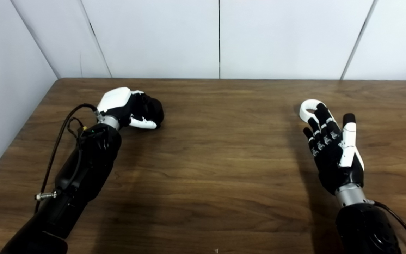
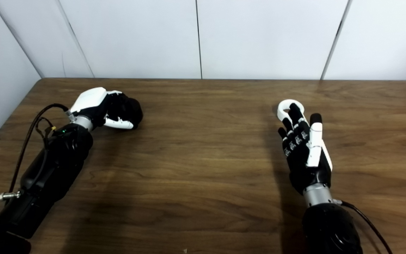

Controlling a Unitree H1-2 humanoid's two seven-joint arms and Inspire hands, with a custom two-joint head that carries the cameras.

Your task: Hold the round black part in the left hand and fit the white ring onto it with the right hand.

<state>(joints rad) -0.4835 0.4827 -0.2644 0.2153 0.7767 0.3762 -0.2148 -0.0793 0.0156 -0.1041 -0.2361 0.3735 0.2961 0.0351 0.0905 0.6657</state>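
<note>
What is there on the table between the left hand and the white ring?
Nothing: only bare wooden table separates the left hand, curled around the round black part, from the white ring by the right hand. Both eye views show this.

Table (image 1: 217,158): brown wood grain, smooth, soft sheen.
White ring (image 1: 308,107), at the right hand's (image 1: 333,151) fingertips: matt plastic look.
Left hand (image 1: 129,109): glossy white shell, black fingers.
Right wrist cuff (image 1: 349,195): brushed metal.

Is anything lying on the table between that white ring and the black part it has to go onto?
Nothing visible does. The white plastic ring lies by the open right hand's fingertips; bare wooden table stretches to the left hand, closed around the round black part.
</note>
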